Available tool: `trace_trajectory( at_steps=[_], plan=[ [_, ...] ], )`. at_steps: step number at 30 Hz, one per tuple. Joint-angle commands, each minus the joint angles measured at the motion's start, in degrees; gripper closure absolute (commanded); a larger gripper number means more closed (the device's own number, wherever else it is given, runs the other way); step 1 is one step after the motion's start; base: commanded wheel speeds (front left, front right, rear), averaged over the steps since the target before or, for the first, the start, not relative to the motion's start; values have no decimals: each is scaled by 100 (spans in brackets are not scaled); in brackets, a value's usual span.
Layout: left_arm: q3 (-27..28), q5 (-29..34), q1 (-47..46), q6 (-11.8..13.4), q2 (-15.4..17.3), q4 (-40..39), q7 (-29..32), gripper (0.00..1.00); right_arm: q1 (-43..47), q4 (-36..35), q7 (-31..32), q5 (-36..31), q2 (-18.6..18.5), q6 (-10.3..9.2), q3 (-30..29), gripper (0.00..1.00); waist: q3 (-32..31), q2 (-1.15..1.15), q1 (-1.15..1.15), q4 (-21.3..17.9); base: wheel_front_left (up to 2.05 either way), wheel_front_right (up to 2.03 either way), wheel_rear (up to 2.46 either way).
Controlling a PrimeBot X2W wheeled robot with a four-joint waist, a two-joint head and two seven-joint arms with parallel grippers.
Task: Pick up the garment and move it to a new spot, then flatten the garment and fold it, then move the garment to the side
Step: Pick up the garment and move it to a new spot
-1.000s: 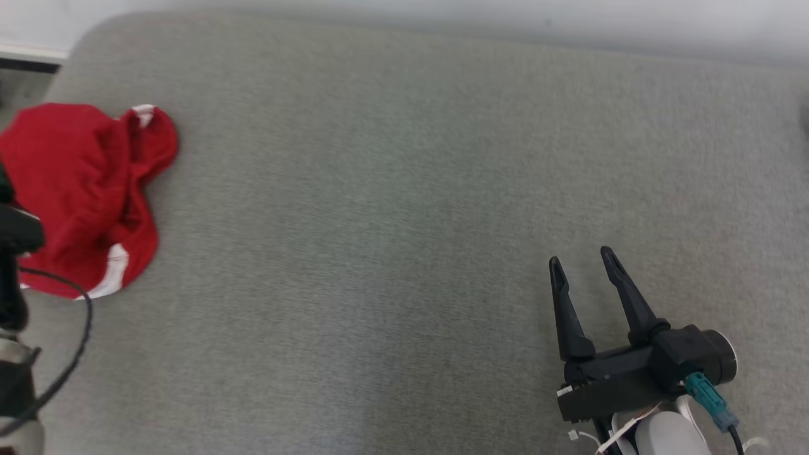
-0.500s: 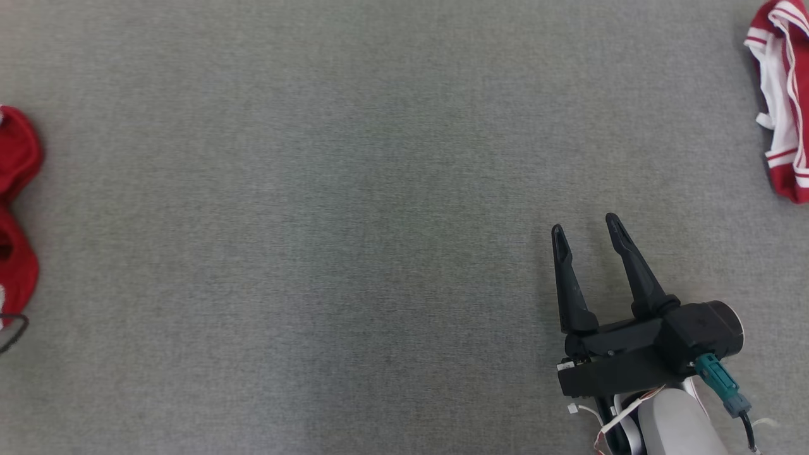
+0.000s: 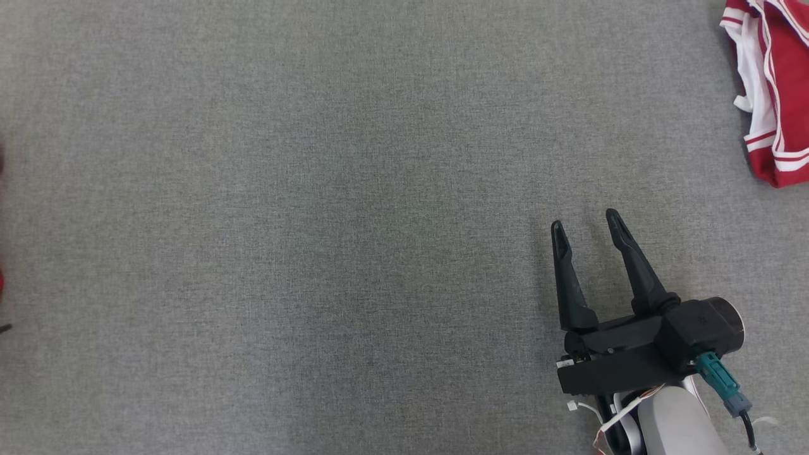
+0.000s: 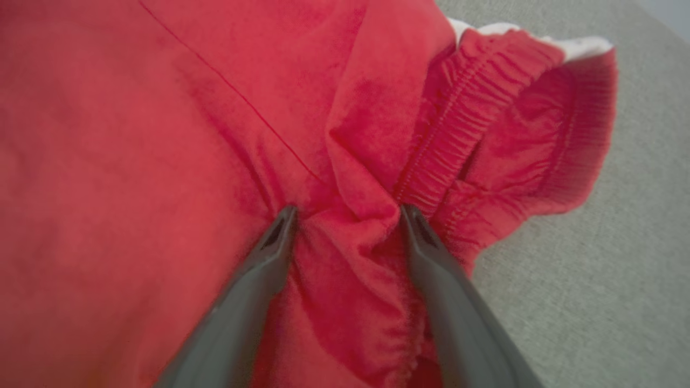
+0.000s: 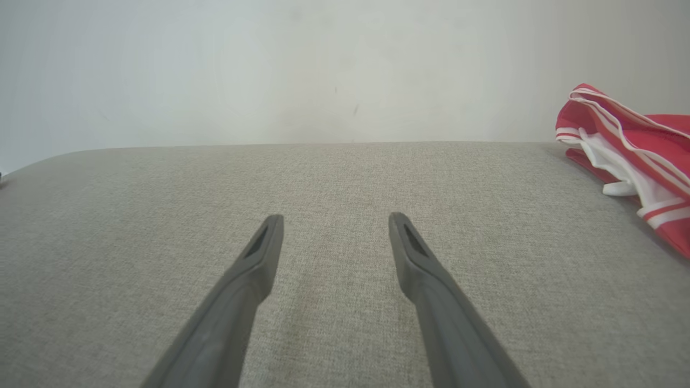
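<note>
Both claws spread, neither gripping; garment off to the right claw's far right.

Right claw (image 3: 584, 221): fingers wide apart and empty, hovering over bare grey cloth-covered desk (image 3: 316, 221), touching nothing. The garment (image 3: 784, 76), red with white panels and red-and-white striped trim, lies crumpled ahead and to the right of this claw, well apart, near the desk's edge. Pale wall (image 5: 269, 64) beyond the desk's far rim. Left claw (image 4: 349, 208): fingers just as wide, tips pressed into a second piece, a red elastic-banded cloth (image 4: 135, 161), with a ridge of it bunched between them, not pinched. Its gathered band sits just right of the claw.
</note>
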Motion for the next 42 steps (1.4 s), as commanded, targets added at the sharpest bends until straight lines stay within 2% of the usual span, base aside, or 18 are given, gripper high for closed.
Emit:
trace_trajectory(
  at_steps=[1, 2, 3, 8, 12, 18, 24, 32, 36, 42],
  plan=[
    [-37, 30, 149, 63, -52, 185, 95, 26, 17, 6, -3, -32, 10, -17, 3, 0, -20, 0, 0, 1, 0, 0, 0],
    [-51, 31, 135, 66, -57, 210, 86, 88, 18, 18, -3, -28, 10, -17, -2, 0, -43, 0, 0, 3, 0, 0, 0],
    [-63, 32, 120, 57, -62, 222, 48, 100, 16, 24, -3, -31, 10, -17, -3, 0, -62, 0, 0, 6, 0, 0, 0],
    [-122, 52, 102, 4, -58, 192, -258, 100, 62, 67, -3, -24, 10, -17, -13, 0, -230, 0, 0, 42, 0, 0, 0],
    [-23, -49, 51, -18, -30, 108, -799, 100, 152, 101, -3, 32, 10, -17, -14, 0, -428, 0, 0, 90, 0, 0, 0],
    [-109, -163, -211, -120, -163, -164, -1482, 100, 308, 202, -2, 81, 10, -17, -17, 0, -838, 0, 0, 205, 0, 0, 0],
    [-314, -365, -417, -162, -341, -665, -1831, 100, 433, 245, -2, 144, 9, -17, -36, 0, -1155, 0, 0, 216, 0, 0, 0],
    [-906, -799, -485, -150, -597, -1846, -1659, 100, 544, 241, -2, 266, 8, -17, -14, 0, -1368, 0, 0, -6, 0, 0, 0],
    [-1220, -992, -280, -150, -732, -2877, -1397, 100, 615, 259, -2, 364, 8, -17, 1, 0, -1464, 0, 0, -316, 0, 0, 0],
    [-1389, -1105, -119, -38, -1012, -3782, -1104, 100, 637, 262, -2, 442, 9, -17, -14, 0, -1508, 0, 0, -689, 0, 0, 0]
  ],
)
